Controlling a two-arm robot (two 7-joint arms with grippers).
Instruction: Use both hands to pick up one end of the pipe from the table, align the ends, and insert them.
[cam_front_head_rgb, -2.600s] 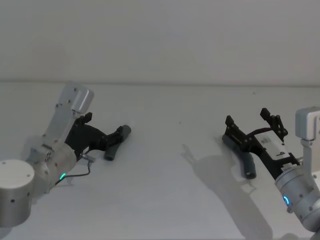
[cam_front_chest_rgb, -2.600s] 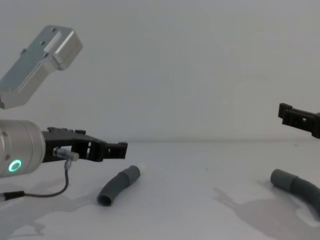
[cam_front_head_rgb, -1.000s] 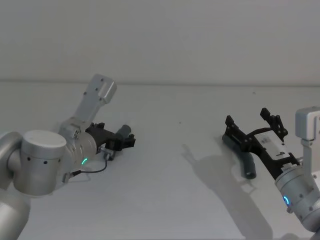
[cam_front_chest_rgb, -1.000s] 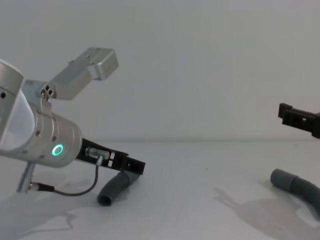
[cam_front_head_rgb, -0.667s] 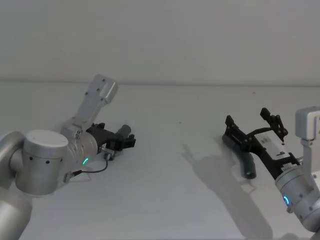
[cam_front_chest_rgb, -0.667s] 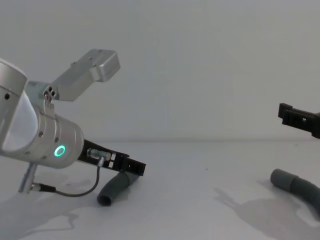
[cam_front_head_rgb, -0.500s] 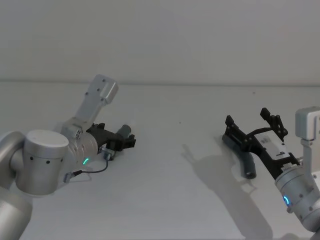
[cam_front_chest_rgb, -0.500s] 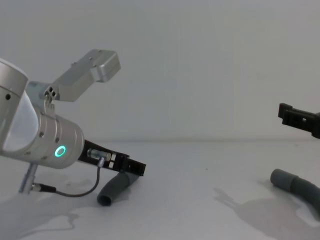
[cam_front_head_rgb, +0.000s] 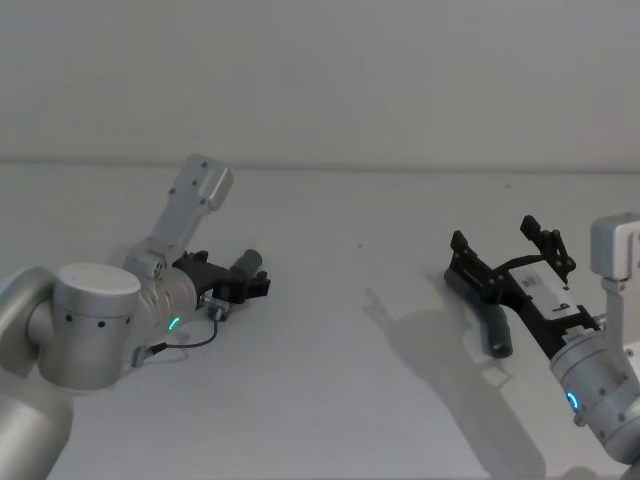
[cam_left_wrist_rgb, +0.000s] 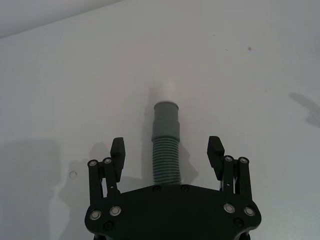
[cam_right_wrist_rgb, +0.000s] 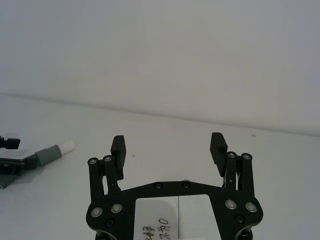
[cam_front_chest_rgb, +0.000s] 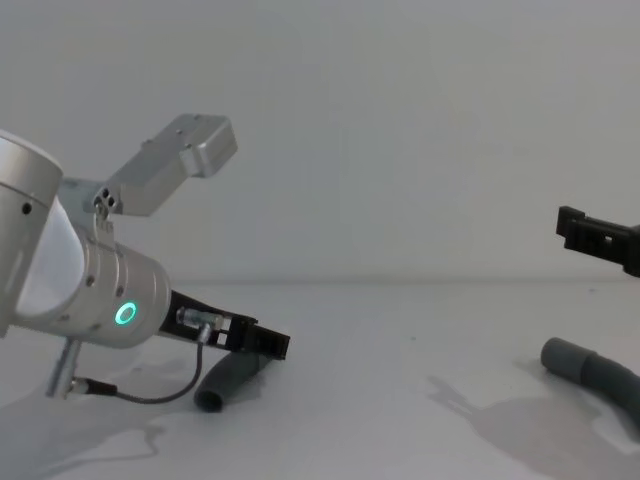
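The short curved grey piece of the pipe (cam_front_head_rgb: 244, 264) lies on the white table (cam_front_head_rgb: 330, 390) at the left, its white tip (cam_left_wrist_rgb: 165, 90) pointing away from the arm. My left gripper (cam_front_head_rgb: 250, 284) is low over it and open, one finger on each side of the ribbed section (cam_left_wrist_rgb: 166, 157) without gripping; the chest view shows it (cam_front_chest_rgb: 272, 343) just above the piece (cam_front_chest_rgb: 222, 381). The longer ribbed piece (cam_front_head_rgb: 497, 331) lies at the right, seen from the side (cam_front_chest_rgb: 588, 370). My right gripper (cam_front_head_rgb: 497, 238) hovers above it, open and holding nothing (cam_right_wrist_rgb: 168, 145).
The table's far edge meets a plain wall (cam_front_head_rgb: 330, 90). A thin cable (cam_front_chest_rgb: 150, 395) loops under my left wrist. Bare table surface lies between the two pipe pieces.
My left arm swung forward and down, bringing its open gripper from beside the short piece to astride it, then sank slightly. The right arm and both pipe pieces stayed put.
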